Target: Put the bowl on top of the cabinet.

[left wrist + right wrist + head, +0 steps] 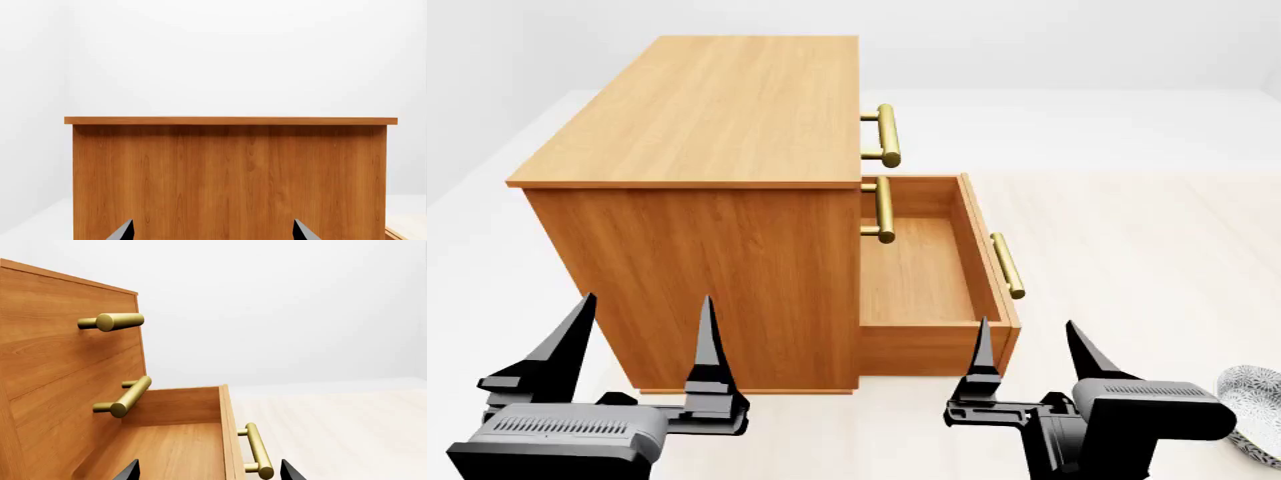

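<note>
The cabinet (714, 150) stands on the pale floor (1148, 240), its flat top bare and its lowest drawer (928, 275) pulled out to the right. The left claw (641, 335) hangs before the cabinet's side panel, fingers apart. The right claw (1028, 350) sits by the drawer's near end, fingers apart, holding nothing. The bowl (1252, 398) rests on the floor at the far right, just beside the right claw's body.

Bright, even, soft light fills all three views. Everything is sharp, with no blur, glare or edge distortion. The cabinet (694, 120) top is lit brighter than its shaded side; floor shadows are faint.
</note>
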`<state>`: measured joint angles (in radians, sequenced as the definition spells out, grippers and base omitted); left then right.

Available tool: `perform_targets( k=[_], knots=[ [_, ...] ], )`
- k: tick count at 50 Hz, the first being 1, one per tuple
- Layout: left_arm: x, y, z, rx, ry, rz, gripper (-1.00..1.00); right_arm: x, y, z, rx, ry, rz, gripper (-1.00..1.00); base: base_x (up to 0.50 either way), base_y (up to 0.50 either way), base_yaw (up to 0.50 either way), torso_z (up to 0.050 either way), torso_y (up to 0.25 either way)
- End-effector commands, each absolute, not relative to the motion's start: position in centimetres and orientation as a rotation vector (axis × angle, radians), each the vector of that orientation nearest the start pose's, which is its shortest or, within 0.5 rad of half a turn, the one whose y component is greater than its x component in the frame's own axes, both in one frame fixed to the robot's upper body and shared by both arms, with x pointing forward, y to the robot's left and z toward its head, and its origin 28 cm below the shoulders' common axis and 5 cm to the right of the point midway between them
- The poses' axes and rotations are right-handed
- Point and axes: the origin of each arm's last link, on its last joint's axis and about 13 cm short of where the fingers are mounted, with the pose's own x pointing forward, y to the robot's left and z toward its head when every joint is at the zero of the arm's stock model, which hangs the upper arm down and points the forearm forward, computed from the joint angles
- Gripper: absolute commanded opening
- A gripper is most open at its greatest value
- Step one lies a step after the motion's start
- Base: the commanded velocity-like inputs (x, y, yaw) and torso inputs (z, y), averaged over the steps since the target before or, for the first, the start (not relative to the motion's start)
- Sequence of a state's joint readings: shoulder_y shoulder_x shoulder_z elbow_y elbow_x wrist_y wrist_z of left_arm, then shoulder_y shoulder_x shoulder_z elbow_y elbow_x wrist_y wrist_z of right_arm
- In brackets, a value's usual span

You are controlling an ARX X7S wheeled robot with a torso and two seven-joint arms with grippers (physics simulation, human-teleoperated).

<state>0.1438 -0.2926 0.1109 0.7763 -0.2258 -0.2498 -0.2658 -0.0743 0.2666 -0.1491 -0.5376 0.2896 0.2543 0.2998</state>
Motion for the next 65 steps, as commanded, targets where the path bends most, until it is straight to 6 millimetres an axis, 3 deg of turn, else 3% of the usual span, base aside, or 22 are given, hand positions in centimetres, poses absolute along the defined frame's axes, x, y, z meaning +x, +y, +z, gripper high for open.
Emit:
perform_targets(
  k=[1,44,65],
  knots=[
    [15.9,21.4,12.8,-0.011,-0.335,-0.032,1.00,18.4,-10.2,9.0,0.047,-0.131,-0.017,1.00,0.00,0.00,0.00,0.000,0.000],
    [15.4,21.5,13.6,-0.014,-0.363,-0.025,1.00,18.5,-10.5,9.5,0.010,-0.101,-0.037,1.00,0.08,0.04,0.00,0.000,0.000],
    [13.9,22.0,13.5,0.001,-0.365,0.055,1.00,19.6,-12.6,12.6,-0.048,-0.116,-0.069,1.00,0.00,0.00,0.00,0.000,0.000]
  ],
)
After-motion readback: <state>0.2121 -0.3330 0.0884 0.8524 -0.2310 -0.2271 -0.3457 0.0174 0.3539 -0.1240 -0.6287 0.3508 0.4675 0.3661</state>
